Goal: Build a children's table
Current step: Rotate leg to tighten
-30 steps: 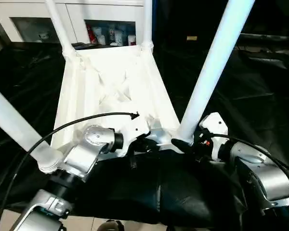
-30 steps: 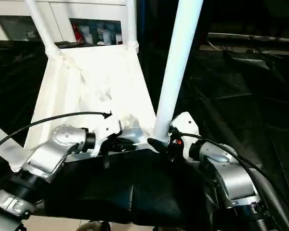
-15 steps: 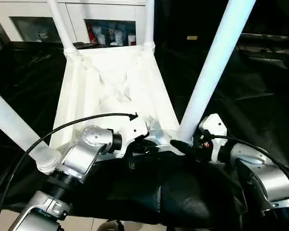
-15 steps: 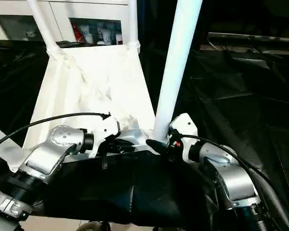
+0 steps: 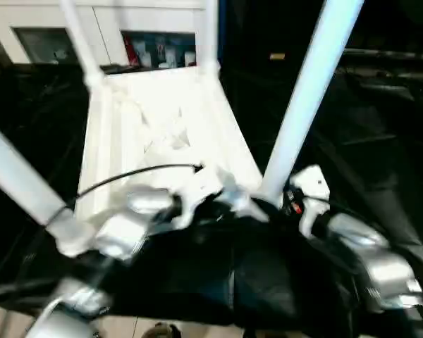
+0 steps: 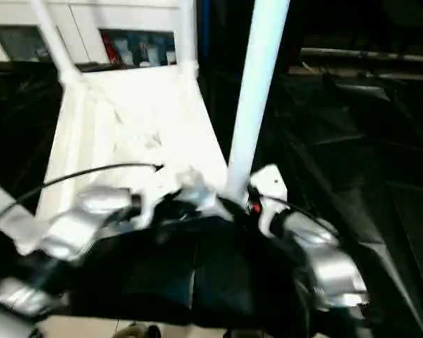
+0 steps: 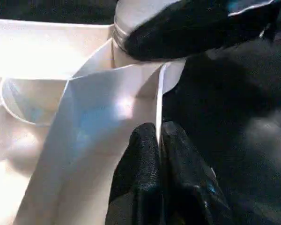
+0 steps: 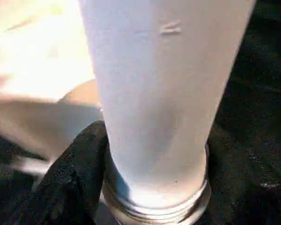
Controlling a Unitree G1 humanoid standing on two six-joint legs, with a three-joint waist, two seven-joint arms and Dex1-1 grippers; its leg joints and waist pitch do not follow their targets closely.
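Observation:
The children's table lies upside down on black cloth, its ribbed underside [image 5: 162,127] facing up. White legs stand in its corner sockets: two far ones [image 5: 210,32], a near left one [image 5: 17,176] and a near right one [image 5: 303,98]. My left gripper [image 7: 158,129] is shut on the thin near rim [image 7: 159,93] of the top, close to the near right corner [image 5: 247,201]. My right gripper [image 5: 271,201] holds the base of the near right leg [image 8: 154,93], one black finger [image 8: 75,178] pressed against it just above the socket; the other finger is on the leg's other side.
A white cabinet with glass-fronted shelves [image 5: 155,49] stands behind the table. Black cloth [image 5: 381,141] covers the ground all around, with folds on the right. A strip of pale floor [image 5: 127,327] shows at the near edge.
The whole picture has shifted slightly and blurred, so the camera moved. Both grippers stay at the table's near right corner, and the table has not visibly moved.

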